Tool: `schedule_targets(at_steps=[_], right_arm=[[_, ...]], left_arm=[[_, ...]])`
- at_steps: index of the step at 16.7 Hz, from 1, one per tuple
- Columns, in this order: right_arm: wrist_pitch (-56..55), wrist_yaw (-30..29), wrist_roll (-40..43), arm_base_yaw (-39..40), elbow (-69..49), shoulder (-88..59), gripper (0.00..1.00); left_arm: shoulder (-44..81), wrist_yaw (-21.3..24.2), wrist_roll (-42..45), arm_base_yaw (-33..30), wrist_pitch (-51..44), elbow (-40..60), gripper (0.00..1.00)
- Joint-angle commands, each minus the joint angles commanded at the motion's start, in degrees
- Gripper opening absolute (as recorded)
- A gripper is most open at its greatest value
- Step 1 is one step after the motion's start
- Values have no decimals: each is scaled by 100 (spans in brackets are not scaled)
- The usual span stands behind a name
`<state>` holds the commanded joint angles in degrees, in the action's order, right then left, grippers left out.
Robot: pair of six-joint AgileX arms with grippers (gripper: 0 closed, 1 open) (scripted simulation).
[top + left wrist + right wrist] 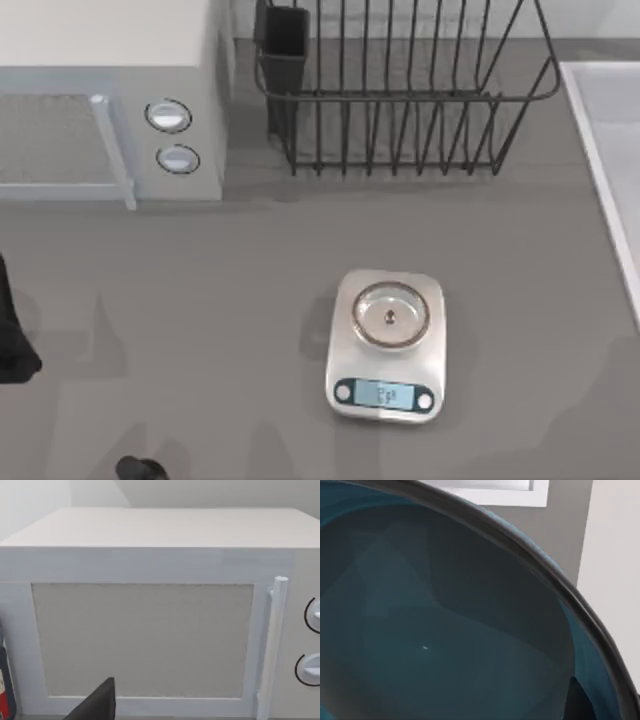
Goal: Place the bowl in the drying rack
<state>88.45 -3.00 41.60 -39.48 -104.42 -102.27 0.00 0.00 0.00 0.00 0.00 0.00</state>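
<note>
The bowl (445,630), teal-blue with a dark inside and a dark rim, sits very close in the right wrist view; a small dark part shows against its inner wall near the rim. The drying rack (400,95), black wire with upright bars and a dark cutlery cup (284,45) at its left corner, stands at the back of the table. My left arm (12,340) is parked at the table's left edge. A dark part of my left gripper (97,705) points at the microwave door.
A white microwave (110,100) with two knobs and a bar handle stands at the back left, beside the rack. A silver digital scale (387,345) with a round plate lies mid-table. A white slab (610,150) runs along the right edge.
</note>
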Motion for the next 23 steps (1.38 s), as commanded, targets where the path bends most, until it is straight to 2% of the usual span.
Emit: schedule_targets(at_steps=[3, 6, 16, 20, 23], right_arm=[[-663, -502, -468, 1021, 70, 77, 0], [-1563, -1178, -1066, 2422, 197, 199, 0], [-5624, -3926, -3216, 7242, 1147, 1046, 0], [-7141, -4871, -3827, 8655, 1636, 1474, 0], [-8060, -5399, -4135, 9390, 1945, 1744, 0]], left_arm=[[0, 0, 0, 0, 0, 0, 100], [0, 0, 0, 0, 0, 0, 100], [0, 0, 0, 0, 0, 0, 100], [0, 0, 0, 0, 0, 0, 100], [0, 0, 0, 0, 0, 0, 100]])
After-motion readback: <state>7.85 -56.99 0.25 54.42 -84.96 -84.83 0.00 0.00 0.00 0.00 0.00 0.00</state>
